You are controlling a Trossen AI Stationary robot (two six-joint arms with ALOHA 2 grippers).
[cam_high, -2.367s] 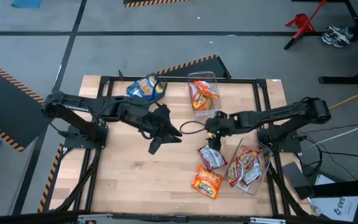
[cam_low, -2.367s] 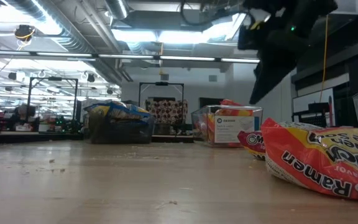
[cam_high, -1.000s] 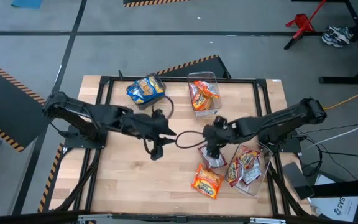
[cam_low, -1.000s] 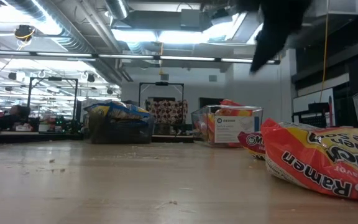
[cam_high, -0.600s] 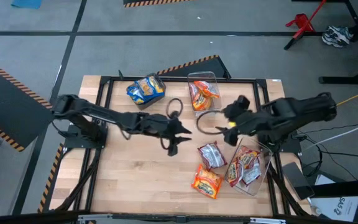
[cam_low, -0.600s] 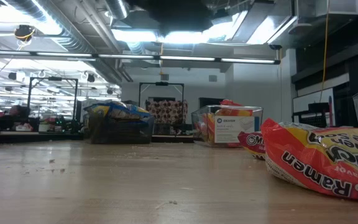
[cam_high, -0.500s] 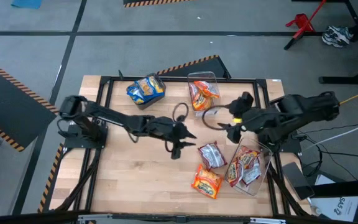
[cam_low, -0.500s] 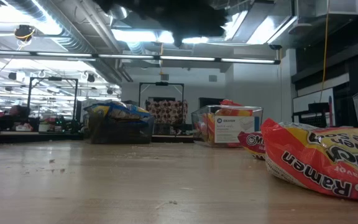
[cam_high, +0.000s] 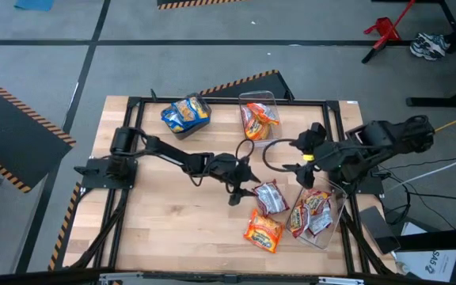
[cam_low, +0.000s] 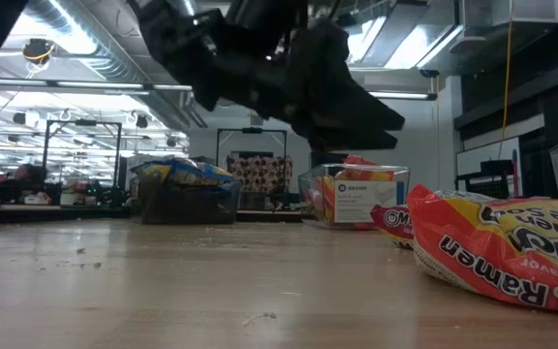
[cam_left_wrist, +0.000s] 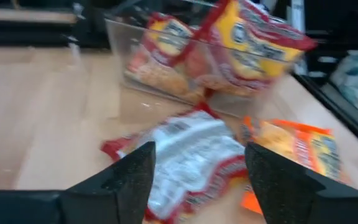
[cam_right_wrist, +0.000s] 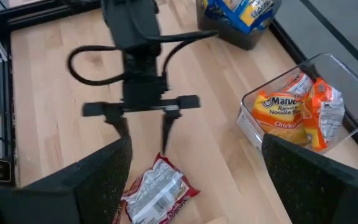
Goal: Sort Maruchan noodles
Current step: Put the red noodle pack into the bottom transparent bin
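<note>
A red-and-silver noodle packet (cam_high: 271, 196) lies flat on the table, with an orange packet (cam_high: 264, 229) nearer the near edge. My left gripper (cam_high: 240, 188) is open and hovers just left of the red-and-silver packet (cam_left_wrist: 185, 155). In the left wrist view the packet shows between its fingers, untouched. The right wrist view looks down on the left gripper (cam_right_wrist: 145, 138) and the packet (cam_right_wrist: 157, 193). My right gripper (cam_high: 303, 154) is open and held back near the table's right side. The low view shows the left gripper (cam_low: 279, 78) above the table and the orange packet (cam_low: 511, 247) close by.
A clear bin (cam_high: 315, 212) of red packets stands right of the loose packets. A clear bin (cam_high: 260, 119) of orange packets sits at the far middle. A dark bin of blue-and-yellow packets (cam_high: 187, 113) is at the far left. Bare wood (cam_high: 172, 222) lies near left.
My left arm has reached toward the table's right and come down, ending beside the red-and-silver packet. My right gripper has drawn back from that packet, up and toward the right and far edges. The packet has stayed on the table.
</note>
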